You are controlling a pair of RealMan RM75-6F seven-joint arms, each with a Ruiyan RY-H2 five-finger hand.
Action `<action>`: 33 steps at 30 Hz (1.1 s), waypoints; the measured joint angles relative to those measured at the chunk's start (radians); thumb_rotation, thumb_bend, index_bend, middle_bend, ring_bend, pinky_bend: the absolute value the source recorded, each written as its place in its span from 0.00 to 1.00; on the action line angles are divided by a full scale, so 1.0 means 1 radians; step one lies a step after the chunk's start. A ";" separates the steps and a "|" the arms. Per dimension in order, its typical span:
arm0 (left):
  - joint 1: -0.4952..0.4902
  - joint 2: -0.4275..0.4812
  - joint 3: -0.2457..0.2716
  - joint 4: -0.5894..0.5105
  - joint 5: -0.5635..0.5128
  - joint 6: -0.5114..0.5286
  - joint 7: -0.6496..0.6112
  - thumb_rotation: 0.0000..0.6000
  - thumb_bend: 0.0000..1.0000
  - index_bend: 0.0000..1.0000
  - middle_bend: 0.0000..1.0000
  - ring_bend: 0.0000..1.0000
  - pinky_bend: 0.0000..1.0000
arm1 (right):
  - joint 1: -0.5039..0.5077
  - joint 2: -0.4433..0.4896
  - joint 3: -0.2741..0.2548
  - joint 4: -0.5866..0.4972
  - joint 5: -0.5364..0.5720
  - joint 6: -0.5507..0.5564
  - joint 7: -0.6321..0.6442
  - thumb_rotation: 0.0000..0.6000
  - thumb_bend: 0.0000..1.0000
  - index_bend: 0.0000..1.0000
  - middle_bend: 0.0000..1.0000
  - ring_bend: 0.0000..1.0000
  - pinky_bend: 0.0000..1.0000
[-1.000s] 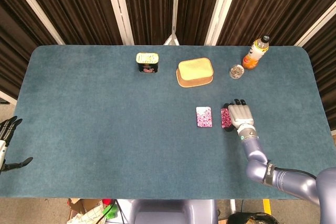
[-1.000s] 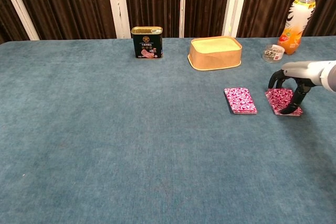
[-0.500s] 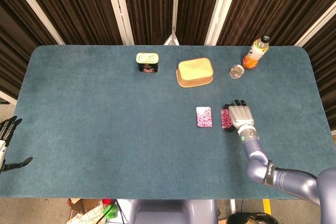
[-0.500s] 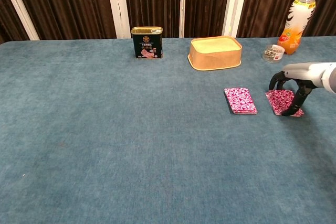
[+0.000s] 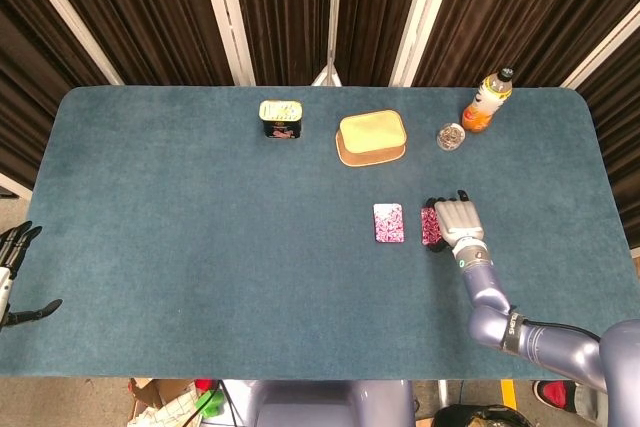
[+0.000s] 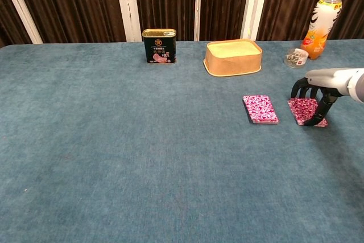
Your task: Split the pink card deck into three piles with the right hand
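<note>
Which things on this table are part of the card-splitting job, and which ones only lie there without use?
Part of the job:
- left pink card pile
- right pink card pile
- right hand, arched over the right pile, fingertips at its edges

Just lying about:
- black tin can
- tan box
- orange drink bottle
- small glass dish
- left hand, idle at the table edge

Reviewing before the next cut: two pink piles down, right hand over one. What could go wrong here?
1. The right hand arches over the right pile with fingertips at its edges; lifting could take the whole pile rather than part, or fan cards across the cloth.
2. The left pile lies close by; a sideways move might nudge it.
3. A third pile placed to the right lands nearer the table edge.
</note>
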 measured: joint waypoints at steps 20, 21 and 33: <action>0.001 -0.002 -0.001 -0.001 -0.001 0.003 0.005 1.00 0.00 0.00 0.00 0.00 0.00 | -0.043 0.124 0.018 -0.081 -0.032 0.040 0.045 1.00 0.25 0.37 0.40 0.45 0.00; 0.001 -0.002 -0.001 -0.001 -0.001 0.003 0.005 1.00 0.00 0.00 0.00 0.00 0.00 | -0.047 0.129 0.017 -0.081 -0.031 0.040 0.049 1.00 0.25 0.37 0.41 0.45 0.00; 0.001 -0.005 -0.004 -0.006 -0.005 0.005 0.016 1.00 0.00 0.00 0.00 0.00 0.00 | -0.079 0.166 0.022 -0.103 -0.082 0.033 0.104 1.00 0.25 0.37 0.41 0.45 0.00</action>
